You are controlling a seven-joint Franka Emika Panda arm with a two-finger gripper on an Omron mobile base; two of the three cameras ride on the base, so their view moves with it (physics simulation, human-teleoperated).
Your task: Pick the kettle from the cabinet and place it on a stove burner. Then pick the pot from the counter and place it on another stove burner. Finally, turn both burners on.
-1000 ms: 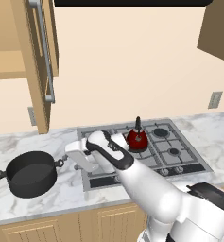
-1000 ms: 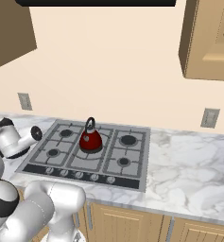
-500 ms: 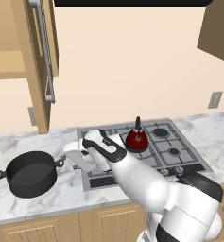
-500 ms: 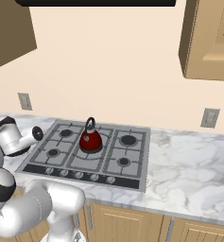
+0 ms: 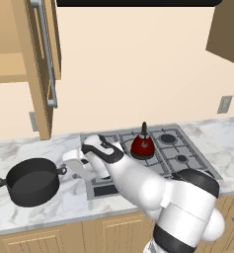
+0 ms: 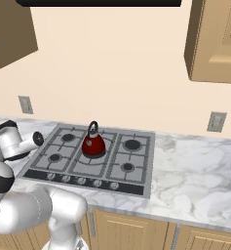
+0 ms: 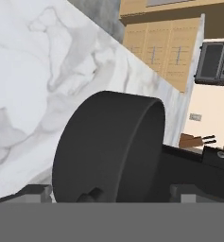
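A white-and-grey veined marble counter [image 5: 64, 202] runs beneath a grey steel gas cooktop [image 6: 136, 173] with grey grates. On a rear middle burner sits the small glossy dark-red kettle [image 5: 142, 146] with its black arched handle, so the first step looks finished and the pot step is in hand. The wide, low, matte black pot [image 5: 32, 181] with two loop handles rests on the marble to the left of the cooktop. The white arm's two-finger gripper [image 5: 74, 160] hangs just beside the pot's right loop handle, apart from it, jaws spread wide and holding nothing. From the hand camera the pot [image 7: 108, 146] looms directly ahead of the jaws, its side wall facing them. The next move likely calls for closing in on the rim or handle, then gripping and lifting toward a free burner.
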